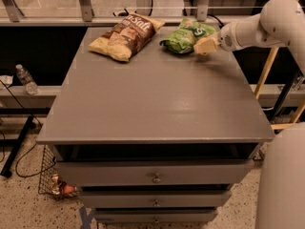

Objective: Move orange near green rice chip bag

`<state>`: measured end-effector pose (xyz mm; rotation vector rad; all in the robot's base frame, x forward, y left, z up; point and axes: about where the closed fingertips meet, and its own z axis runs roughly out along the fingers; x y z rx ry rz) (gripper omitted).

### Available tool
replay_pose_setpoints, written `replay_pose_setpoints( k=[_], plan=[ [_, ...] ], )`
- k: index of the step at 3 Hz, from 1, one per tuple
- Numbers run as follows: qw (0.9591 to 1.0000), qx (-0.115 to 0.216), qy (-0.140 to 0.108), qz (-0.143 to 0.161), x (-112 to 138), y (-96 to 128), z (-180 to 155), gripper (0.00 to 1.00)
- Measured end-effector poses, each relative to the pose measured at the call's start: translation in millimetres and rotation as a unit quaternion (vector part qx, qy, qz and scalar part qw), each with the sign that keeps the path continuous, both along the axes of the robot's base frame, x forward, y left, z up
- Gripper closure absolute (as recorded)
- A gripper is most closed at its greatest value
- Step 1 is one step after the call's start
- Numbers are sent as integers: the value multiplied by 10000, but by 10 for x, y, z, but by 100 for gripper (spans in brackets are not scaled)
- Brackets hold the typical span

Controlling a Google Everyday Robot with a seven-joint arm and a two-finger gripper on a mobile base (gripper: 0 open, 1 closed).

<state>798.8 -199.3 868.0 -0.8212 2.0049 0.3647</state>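
Two snack bags lie on one grey tabletop [157, 99]: one shiny light-green bag [183, 38] and one brown and pale-yellow bag [126, 35]. One claw [205, 46] sits at the light-green bag's right edge. Three grey drawers [155, 173] are below, and one clear plastic bottle [25, 79] is on the left.

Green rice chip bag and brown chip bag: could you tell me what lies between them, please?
Only bare tabletop, in the camera view; the gripper sits beside the green rice chip bag, opposite the brown chip bag.

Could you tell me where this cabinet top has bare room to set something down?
The front and middle of the cabinet top are bare, from the bags to the near edge. The back is crowded: brown chip bag left, green rice chip bag right, the gripper at its right side.
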Motion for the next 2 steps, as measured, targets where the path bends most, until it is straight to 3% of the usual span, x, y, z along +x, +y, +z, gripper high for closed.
replay_pose_setpoints(
  k=[2],
  plan=[
    [10000, 9, 37, 39, 15, 58, -53, 4]
  ],
)
